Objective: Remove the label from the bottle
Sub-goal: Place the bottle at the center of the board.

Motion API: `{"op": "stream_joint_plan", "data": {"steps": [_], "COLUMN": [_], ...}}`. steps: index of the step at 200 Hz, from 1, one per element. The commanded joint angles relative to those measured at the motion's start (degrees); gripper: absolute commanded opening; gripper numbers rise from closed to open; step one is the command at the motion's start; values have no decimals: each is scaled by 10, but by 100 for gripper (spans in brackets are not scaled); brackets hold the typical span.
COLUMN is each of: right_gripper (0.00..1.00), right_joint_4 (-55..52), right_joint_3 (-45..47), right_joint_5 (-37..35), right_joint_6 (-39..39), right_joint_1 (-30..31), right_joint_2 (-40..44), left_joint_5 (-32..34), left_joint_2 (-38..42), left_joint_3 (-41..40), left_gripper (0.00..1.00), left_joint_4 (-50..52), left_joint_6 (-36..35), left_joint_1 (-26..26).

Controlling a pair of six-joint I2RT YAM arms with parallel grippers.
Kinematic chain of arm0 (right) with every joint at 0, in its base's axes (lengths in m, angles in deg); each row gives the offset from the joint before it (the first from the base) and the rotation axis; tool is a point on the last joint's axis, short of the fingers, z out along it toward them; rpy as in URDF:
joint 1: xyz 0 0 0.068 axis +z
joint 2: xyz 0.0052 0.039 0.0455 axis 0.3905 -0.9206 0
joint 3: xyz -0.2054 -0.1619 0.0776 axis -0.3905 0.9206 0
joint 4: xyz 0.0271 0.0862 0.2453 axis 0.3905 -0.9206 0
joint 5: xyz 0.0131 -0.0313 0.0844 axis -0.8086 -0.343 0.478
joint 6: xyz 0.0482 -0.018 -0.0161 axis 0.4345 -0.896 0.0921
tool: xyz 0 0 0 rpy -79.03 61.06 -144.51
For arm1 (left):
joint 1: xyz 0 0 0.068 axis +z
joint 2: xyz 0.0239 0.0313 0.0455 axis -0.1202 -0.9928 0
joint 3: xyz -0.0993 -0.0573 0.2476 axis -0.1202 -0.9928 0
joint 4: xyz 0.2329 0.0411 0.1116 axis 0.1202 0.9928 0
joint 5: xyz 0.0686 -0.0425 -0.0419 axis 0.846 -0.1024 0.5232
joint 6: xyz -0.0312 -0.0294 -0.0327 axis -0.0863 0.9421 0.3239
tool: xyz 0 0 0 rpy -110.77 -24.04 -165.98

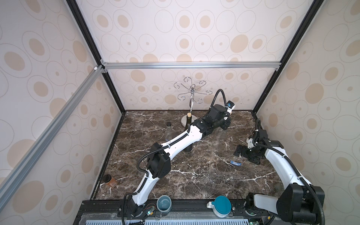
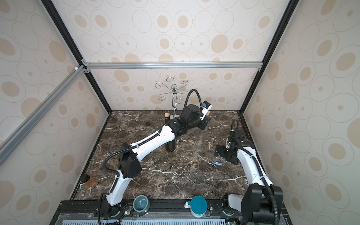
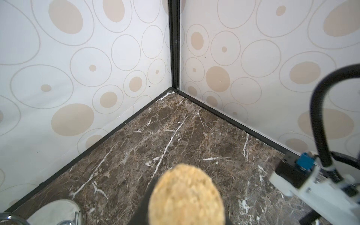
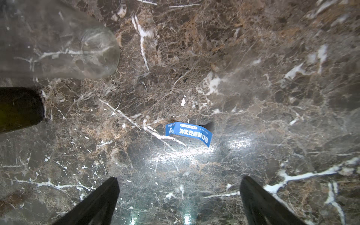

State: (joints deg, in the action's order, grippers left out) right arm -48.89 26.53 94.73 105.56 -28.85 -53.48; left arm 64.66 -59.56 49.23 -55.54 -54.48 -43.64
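- My left gripper [image 1: 224, 125] is clenched on the neck of the bottle [image 1: 219, 139], a clear one standing upright toward the back of the table [image 1: 194, 179] (my wrist hides the fingertips in both top views).
- The left wrist view looks down on the bottle's cork [image 3: 185, 196], close and blurred.
- My right gripper [image 4: 179, 179] is spread wide and grasps nothing. Its two black fingers [image 4: 97, 202] hang over bare marble.
- The label [image 4: 188, 133] lies on the table ahead of those fingers, off the bottle and well apart from it, touching neither finger. In both top views it sits near my right gripper, on the side toward the table's middle.
- It is a blue strip with white writing that reads "外卖安心封口贴" (upright in the right wrist view). The finer line beside it and the small logo at one end are too small for me to read.
- The strip is bowed rather than flat, with a shadow under one end.
- A dark bottle [image 1: 188, 148] with its own cork stands under my left forearm, a capped bottle [image 1: 168, 133] beside it, and a wire rack [image 1: 191, 90] behind.
- On the front rail sit a mug [image 1: 164, 203] and a teal-lidded tub [image 1: 221, 206], and a jar [image 1: 110, 180] lies by the left wall.
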Motion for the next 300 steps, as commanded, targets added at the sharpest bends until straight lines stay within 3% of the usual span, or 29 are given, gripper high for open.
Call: {"op": "stream_joint_plan", "data": {"steps": [1, 20, 52, 79, 118, 142, 196, 300], "right_gripper": [100, 100, 100, 100, 100, 100, 99, 97], "right_joint_4": [-18, -20, -17, -14, -13, -13, -17, -27], "right_joint_3": [-10, -9, -4, -2, -2, -5, -16, -71], "right_joint_5": [9, 9, 9, 9, 11, 13, 26, 107], "right_joint_6": [-12, -15, -21, -22, -23, -25, -34, -66], "right_joint_1": [-4, -4, -5, -6, -8, -9, -9, -8], "right_joint_2": [12, 15, 15, 12, 12, 11, 16, 64], "left_joint_5": [10, 6, 3, 5, 5, 6, 3, 46], "left_joint_2": [-34, -61, -64, -64, -64, -63, -45, 62], "left_joint_3": [103, 150, 149, 149, 144, 144, 144, 131], "left_gripper": [6, 6, 7, 15, 45, 56, 100, 100], "left_joint_4": [10, 14, -7, -9, -9, -7, -2, 55], "left_joint_6": [-20, -12, 7, 6, 4, 3, 5, 23], "left_joint_1": [12, 22, 37, 41, 41, 41, 41, 34]}}
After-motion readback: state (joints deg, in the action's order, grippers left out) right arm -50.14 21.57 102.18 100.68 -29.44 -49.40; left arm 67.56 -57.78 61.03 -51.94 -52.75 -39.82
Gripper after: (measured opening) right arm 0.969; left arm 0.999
